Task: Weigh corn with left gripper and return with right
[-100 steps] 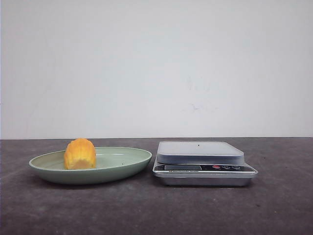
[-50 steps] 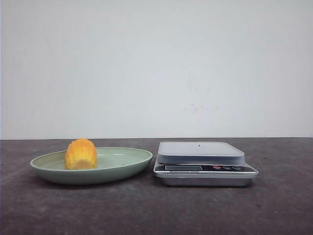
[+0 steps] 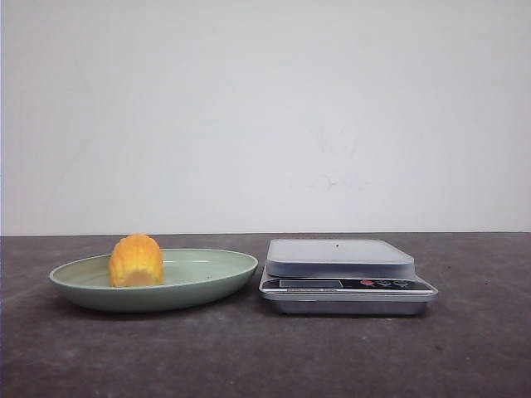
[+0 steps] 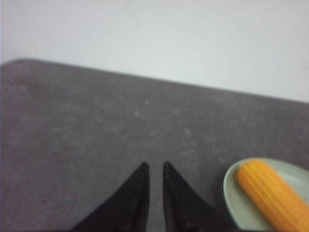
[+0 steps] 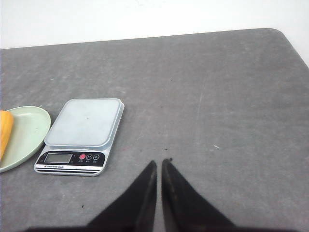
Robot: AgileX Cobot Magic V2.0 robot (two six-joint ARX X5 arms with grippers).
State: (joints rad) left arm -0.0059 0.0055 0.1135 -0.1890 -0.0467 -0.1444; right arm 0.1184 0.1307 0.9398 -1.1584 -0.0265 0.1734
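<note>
The corn (image 3: 135, 260) is a short orange-yellow cob piece lying in the left part of a pale green dish (image 3: 211, 280). No gripper shows in the front view. In the left wrist view my left gripper (image 4: 154, 165) hangs over bare table, its two black fingers nearly together and empty, with the corn (image 4: 271, 194) and the dish rim (image 4: 232, 193) off to one side. In the right wrist view my right gripper (image 5: 160, 162) is shut and empty above the table beside the scale (image 5: 86, 122). An end of the corn (image 5: 4, 130) shows at the frame's edge.
A silver digital kitchen scale (image 3: 340, 258) with a flat grey platform and front buttons stands right of the dish. The table is dark grey with a white wall behind. The dish (image 5: 30, 129) also shows in the right wrist view.
</note>
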